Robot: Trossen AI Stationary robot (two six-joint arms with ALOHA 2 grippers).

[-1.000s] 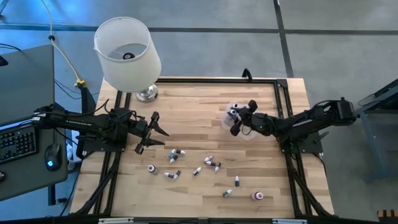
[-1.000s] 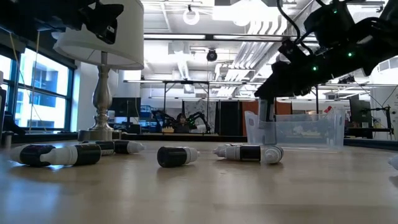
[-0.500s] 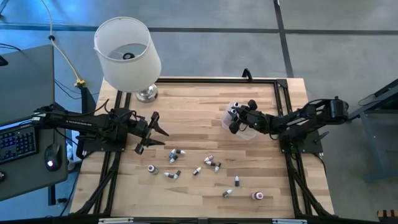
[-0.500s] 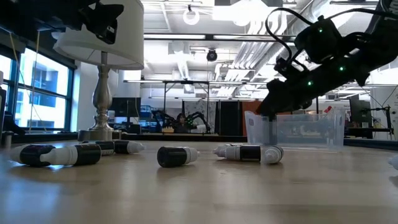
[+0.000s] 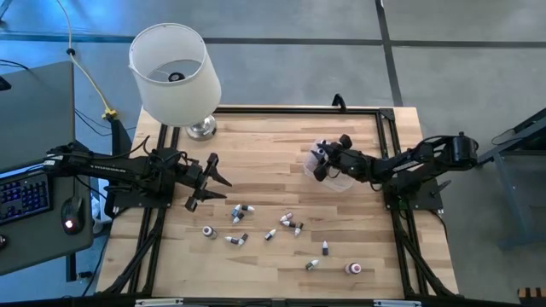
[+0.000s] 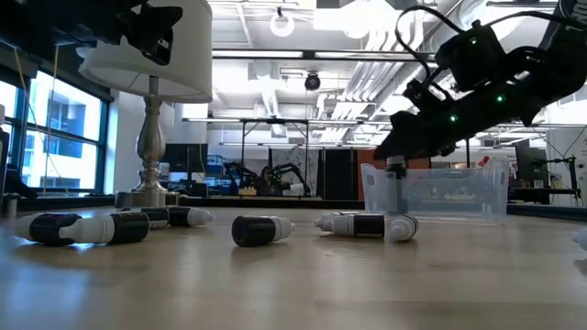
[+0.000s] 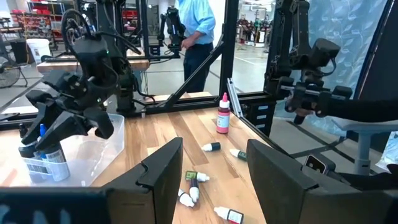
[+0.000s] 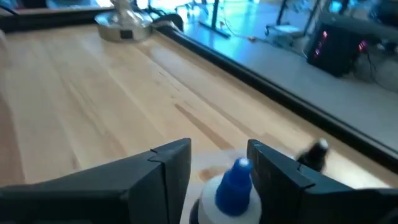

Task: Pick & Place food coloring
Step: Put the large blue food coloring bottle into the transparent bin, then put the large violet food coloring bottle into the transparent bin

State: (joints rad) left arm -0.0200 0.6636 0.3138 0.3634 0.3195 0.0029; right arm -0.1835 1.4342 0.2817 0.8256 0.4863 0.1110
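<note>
The right gripper (image 5: 319, 162), right of centre in the high view, hangs over the clear tub (image 5: 339, 179). Its fingers are just spreading apart, releasing the blue-capped bottle (image 8: 231, 184) into the tub, so this drop is not yet done. Other bottles (image 5: 241, 211) lie scattered lower centre. The left gripper (image 5: 215, 181) waits at left, spread and empty.

Two matte black, slender jointed robot arms. The right arm (image 6: 486, 78) carries small green indicator lights and a looping black cable. Each ends in a gripper with two flat, angular dark fingers (image 7: 163, 171); the left gripper (image 5: 209, 182) looks like a pointed fork.
</note>
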